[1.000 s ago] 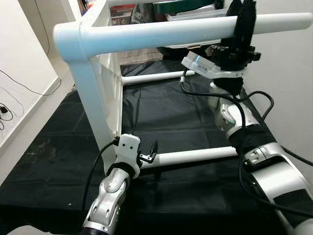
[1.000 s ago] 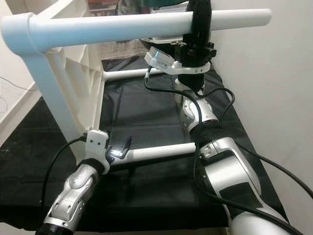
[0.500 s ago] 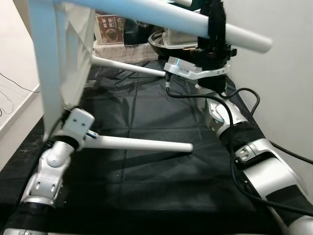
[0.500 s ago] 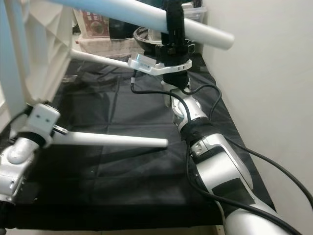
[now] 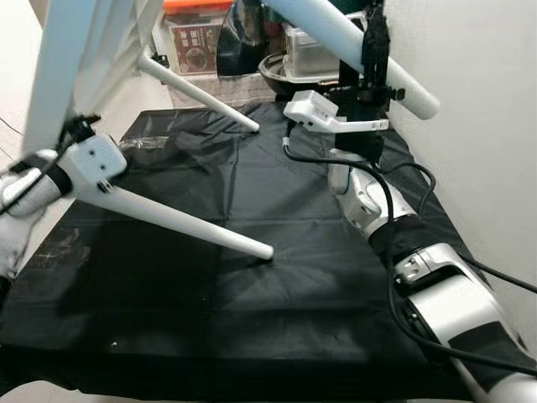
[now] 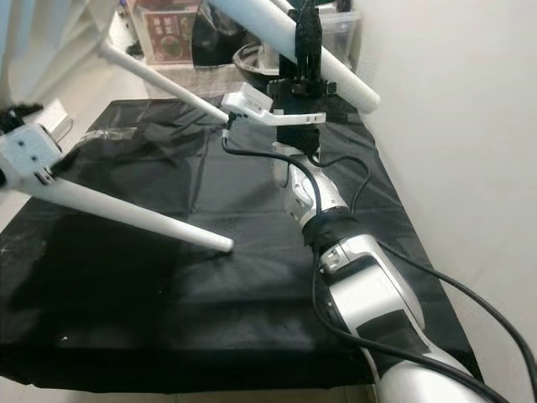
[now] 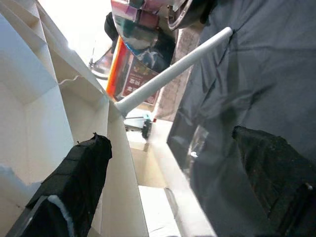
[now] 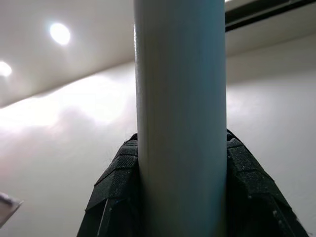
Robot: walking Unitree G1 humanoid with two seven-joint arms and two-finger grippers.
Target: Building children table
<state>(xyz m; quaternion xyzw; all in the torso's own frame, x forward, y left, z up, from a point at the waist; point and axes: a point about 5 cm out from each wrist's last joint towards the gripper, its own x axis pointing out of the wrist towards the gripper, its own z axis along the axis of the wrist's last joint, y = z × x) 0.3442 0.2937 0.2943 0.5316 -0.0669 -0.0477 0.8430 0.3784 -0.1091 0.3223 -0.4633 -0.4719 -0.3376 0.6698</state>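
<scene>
The white children's table (image 5: pixel 75 50) is tipped on its side and raised, its round legs slanting down to the right. My right gripper (image 5: pixel 373 50) is shut on the upper leg (image 5: pixel 336 38) near its free end; the right wrist view has that leg (image 8: pixel 180 98) clamped between the black fingers (image 8: pixel 116 187). My left gripper (image 5: pixel 77 128) is at the table's lower corner, where the near leg (image 5: pixel 185 222) starts. In the left wrist view it stands open (image 7: pixel 173 192), with the table's ribbed underside (image 7: pixel 59 113) by one finger (image 7: pixel 74 187). The near leg's tip (image 5: pixel 264 250) is close to the black sheet.
A black sheet (image 5: pixel 252 319) covers the surface below. A white wall (image 5: pixel 478 126) runs close along the right. Boxes (image 5: pixel 197 42), a dark bowl (image 5: pixel 289 71) and a clear container (image 5: pixel 302 38) stand at the back. The far leg (image 5: pixel 197 92) slants over the sheet's back edge.
The table has swung up and left, so its legs now slant downward instead of lying level. My left arm moved left and up with the corner. The right gripper stayed shut on the upper leg.
</scene>
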